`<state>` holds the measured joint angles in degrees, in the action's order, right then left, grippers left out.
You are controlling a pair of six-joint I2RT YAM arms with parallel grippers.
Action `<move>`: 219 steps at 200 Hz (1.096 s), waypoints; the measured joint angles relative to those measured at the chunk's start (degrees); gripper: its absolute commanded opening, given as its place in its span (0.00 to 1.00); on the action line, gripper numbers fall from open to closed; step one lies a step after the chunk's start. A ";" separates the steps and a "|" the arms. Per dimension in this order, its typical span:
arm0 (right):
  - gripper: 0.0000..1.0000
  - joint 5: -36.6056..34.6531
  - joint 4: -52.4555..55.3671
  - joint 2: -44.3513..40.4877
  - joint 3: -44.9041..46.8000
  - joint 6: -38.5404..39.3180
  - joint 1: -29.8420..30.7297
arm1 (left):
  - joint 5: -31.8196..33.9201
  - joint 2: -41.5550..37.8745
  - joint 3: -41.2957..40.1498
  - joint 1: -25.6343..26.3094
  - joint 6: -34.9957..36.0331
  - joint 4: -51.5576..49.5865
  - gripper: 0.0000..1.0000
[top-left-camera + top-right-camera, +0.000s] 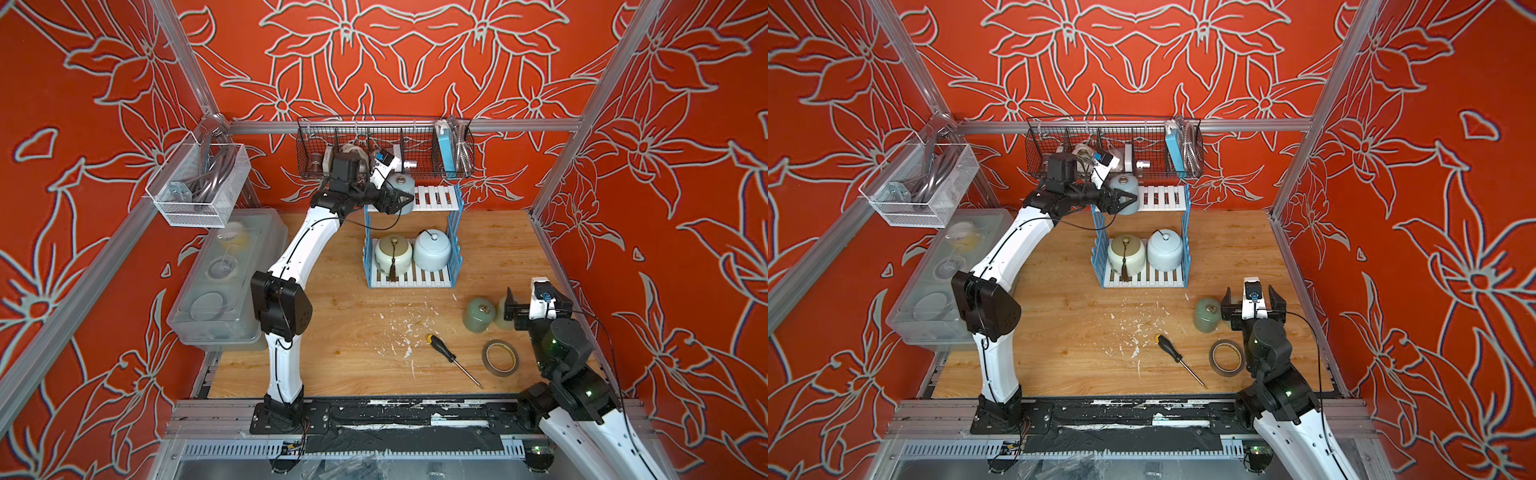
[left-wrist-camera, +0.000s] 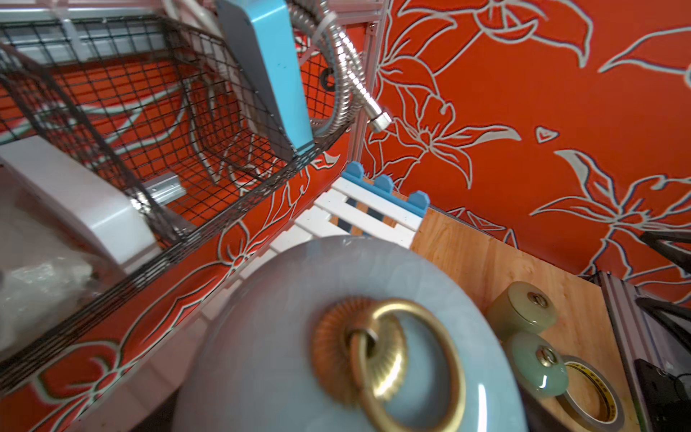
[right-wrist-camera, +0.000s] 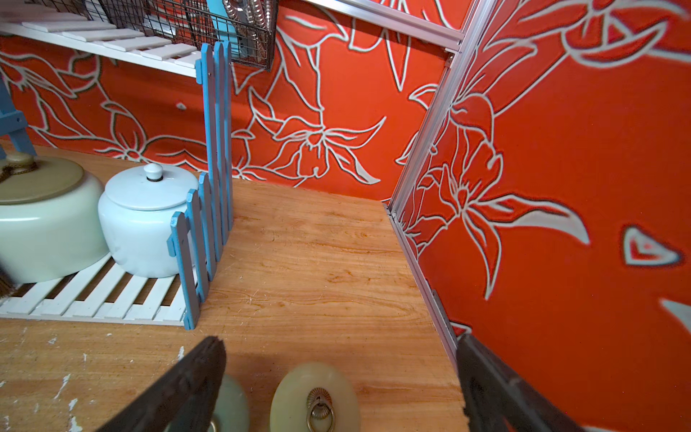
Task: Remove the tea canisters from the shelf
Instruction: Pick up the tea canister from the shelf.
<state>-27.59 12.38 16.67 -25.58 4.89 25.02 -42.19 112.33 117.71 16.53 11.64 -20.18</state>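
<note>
Yellow canister [image 1: 501, 320], 3 o'clock on the desk [image 1: 353, 340], mostly hidden behind the right jaws; grey-blue canister [image 2: 269, 318] blurred and edge-cropped in the left wrist view; left jaws' contact with it unclear.

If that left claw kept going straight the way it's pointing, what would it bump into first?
The grey-blue tea canister on the top tier of the shelf. The left gripper points straight at its side, and the fingertips look level with it. Whether they touch it is unclear.
</note>
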 measured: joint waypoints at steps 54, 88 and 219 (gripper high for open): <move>0.99 -0.04 -0.02 0.13 0.02 0.15 0.00 | -2.51 -10.38 -14.19 3.69 0.68 5.75 0.50; 0.99 0.00 -0.02 0.15 0.07 0.20 0.00 | -3.67 -14.73 -21.84 5.73 1.07 8.50 0.48; 0.99 0.02 -0.44 0.20 0.20 0.44 0.00 | -8.44 -22.60 -49.11 13.09 3.72 25.99 0.47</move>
<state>-27.57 11.94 16.86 -25.39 5.32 25.02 -50.63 89.73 68.60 29.63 15.35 5.80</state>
